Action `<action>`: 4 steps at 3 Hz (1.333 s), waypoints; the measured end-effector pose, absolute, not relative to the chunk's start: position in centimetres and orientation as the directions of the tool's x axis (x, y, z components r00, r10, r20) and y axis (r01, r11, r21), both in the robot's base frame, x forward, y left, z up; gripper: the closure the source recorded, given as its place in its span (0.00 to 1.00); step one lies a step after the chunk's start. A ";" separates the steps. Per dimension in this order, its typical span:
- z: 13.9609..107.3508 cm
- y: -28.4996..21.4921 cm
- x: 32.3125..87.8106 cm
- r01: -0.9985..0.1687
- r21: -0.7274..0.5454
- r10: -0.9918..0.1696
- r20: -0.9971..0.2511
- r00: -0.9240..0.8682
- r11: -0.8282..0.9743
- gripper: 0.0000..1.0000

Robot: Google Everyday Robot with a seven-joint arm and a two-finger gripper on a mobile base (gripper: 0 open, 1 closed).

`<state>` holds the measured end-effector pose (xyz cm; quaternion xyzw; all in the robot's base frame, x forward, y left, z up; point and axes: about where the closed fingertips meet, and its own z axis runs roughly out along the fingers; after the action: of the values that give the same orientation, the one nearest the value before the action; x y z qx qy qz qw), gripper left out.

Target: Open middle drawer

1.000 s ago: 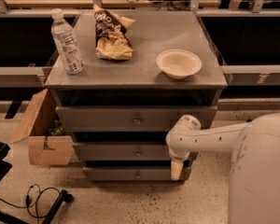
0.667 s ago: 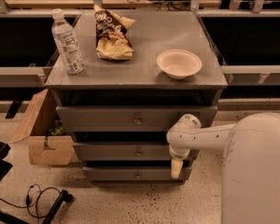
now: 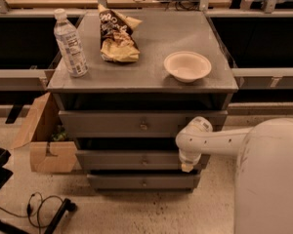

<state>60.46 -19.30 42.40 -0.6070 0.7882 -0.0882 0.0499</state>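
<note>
The grey cabinet [image 3: 136, 69] has three stacked drawers. The middle drawer [image 3: 112, 160] has a plain grey front with a small round knob [image 3: 144, 160] at its centre, and its front sits between the taller top drawer [image 3: 102, 124] and the slim bottom drawer [image 3: 117, 181]. My gripper [image 3: 187, 166] hangs down from the white wrist at the right end of the middle drawer's front, well right of the knob. Its pale tip lies against or just in front of the drawer front.
A water bottle [image 3: 70, 44], a chip bag [image 3: 116, 37] and a white bowl [image 3: 187, 66] stand on the cabinet top. An open cardboard box [image 3: 41, 145] sits on the floor at the left. A black cable [image 3: 39, 206] lies at the front left.
My gripper has lowered slightly at the middle drawer's front. The arm's white body fills more of the lower right. The drawers have not moved.
</note>
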 end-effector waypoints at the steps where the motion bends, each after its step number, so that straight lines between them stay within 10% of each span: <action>1: 42.7 -19.3 60.6 -0.948 -0.200 -0.966 0.028 -0.258 0.247 0.79; 2: 43.1 -19.3 60.6 -0.948 -0.200 -0.966 0.028 -0.258 0.247 1.00; 3: 43.1 -19.3 60.6 -0.948 -0.200 -0.966 0.028 -0.258 0.247 0.00; 4: 43.1 -19.3 60.6 -0.948 -0.200 -0.966 0.028 -0.258 0.247 0.00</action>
<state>60.64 -19.29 43.12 -0.6070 0.7882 -0.0882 0.0499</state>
